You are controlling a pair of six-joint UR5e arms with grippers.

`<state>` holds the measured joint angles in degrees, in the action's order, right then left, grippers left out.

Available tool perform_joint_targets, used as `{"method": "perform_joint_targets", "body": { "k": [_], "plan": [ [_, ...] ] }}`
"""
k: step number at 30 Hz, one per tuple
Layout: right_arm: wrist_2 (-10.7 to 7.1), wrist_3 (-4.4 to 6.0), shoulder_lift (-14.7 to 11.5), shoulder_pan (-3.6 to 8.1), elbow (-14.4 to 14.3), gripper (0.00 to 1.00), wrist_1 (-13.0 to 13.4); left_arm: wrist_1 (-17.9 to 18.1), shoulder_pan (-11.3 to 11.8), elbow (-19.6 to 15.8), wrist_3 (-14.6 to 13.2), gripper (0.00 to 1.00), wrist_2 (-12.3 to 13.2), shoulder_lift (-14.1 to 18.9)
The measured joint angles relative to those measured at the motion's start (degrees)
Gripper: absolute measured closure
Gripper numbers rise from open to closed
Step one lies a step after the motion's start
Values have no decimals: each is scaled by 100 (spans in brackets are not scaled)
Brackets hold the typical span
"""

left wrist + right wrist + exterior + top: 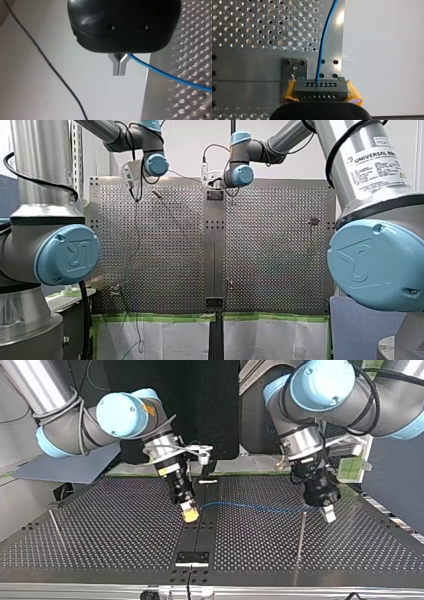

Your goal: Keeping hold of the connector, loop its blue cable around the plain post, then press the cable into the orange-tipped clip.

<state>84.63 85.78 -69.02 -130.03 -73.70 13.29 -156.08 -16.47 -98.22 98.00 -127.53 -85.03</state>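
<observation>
Connector in right end effector, cable attached

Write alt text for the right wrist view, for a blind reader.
My right gripper holds a grey connector between yellow-padded fingers. A blue cable runs from the connector's holes ahead over the perforated table.

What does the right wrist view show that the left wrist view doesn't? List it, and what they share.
Only the right wrist view: the grey connector clamped between my right tool's yellow pads. Only the left wrist view: my left tool, its metal fingers shut on the blue cable, and a loose black wire. Both: the blue cable and the perforated table.
</observation>
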Motion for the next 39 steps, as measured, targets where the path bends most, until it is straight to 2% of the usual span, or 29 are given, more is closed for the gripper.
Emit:
{"method": "perform_joint_targets", "body": {
  "k": [5, 9, 14, 19, 29, 33, 39],
  "plan": [
    [-13, -6, 197, -28, 146, 100, -20, -88, 285, 280, 222, 99, 286, -132],
    [-10, -10, 390, -54, 283, 100, -24, -88, 518, 405, 296, 99, 518, -324],
    [-20, -31, 586, -110, 436, 100, 1, -6, 785, 443, 354, 99, 785, -562],
    [-28, -68, 720, -164, 546, 100, 19, 57, 1083, 445, 487, 99, 1083, -658],
    [20, -77, 780, -210, 634, 100, 13, 190, 1630, 452, 729, 99, 1630, -723],
    [34, -77, 785, -217, 648, 100, 38, 215, 1855, 451, 796, 99, 1873, -926],
    [80, -77, 802, -220, 651, 100, 60, 258, 1960, 467, 849, 99, 2196, -1247]
  ]
}}
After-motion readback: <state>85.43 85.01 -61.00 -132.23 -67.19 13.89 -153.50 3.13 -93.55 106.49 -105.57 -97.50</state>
